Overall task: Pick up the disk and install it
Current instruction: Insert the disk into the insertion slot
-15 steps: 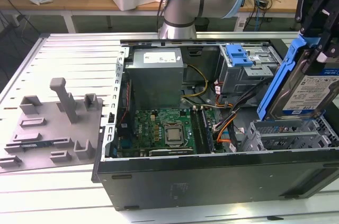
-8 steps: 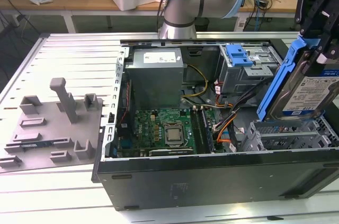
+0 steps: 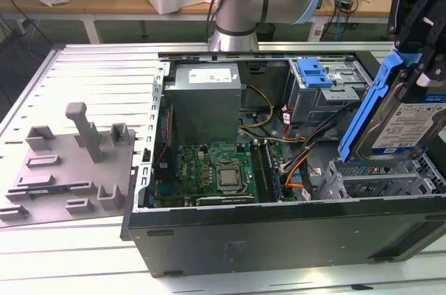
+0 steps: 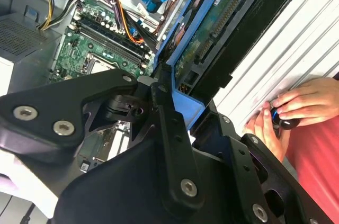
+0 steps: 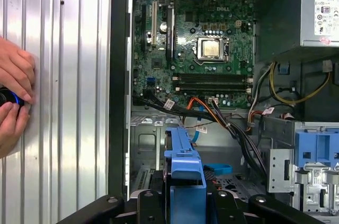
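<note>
In the exterior view the disk (image 3: 408,124), a silver drive with a white-and-blue label in a blue carrier frame, hangs tilted on edge over the open computer case (image 3: 279,232), at that view's right. My black gripper (image 3: 417,65) is shut on its upper part. Just below it sits the grey metal drive cage (image 3: 380,178). The second wrist view shows the disk's green circuit-board side (image 4: 212,33) between my fingers (image 4: 165,128). The first wrist view shows the carrier's blue edge (image 5: 184,173) clamped in my gripper (image 5: 183,203), above the case floor.
Inside the case lie the motherboard (image 3: 216,169), a power supply (image 3: 205,96), cable bundles (image 3: 293,159) and a second blue caddy (image 3: 315,72). A grey fixture plate (image 3: 70,162) sits at the exterior view's left. A person's hands (image 5: 13,97) hold a small device on the slatted table.
</note>
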You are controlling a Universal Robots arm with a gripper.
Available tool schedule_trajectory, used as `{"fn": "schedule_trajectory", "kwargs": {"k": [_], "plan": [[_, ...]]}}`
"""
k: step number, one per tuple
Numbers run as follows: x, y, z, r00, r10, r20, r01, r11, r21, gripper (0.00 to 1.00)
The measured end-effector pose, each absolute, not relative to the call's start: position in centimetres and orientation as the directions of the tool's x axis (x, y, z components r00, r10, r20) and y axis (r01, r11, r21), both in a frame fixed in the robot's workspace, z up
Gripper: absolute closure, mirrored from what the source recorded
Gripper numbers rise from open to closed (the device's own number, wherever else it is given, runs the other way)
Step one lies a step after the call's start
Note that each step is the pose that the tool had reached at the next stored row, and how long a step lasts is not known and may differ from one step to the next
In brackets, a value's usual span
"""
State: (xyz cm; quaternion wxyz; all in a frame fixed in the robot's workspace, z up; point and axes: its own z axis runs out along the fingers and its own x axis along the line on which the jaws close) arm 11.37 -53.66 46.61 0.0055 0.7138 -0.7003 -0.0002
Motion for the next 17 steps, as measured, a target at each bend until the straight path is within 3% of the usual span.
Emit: {"fn": "schedule_trajectory", "kwargs": {"k": [17], "plan": [[11.36,-53.84,46.13,0.026,-1.000,0.007,-1.000,-0.026,0.008,0.63]]}}
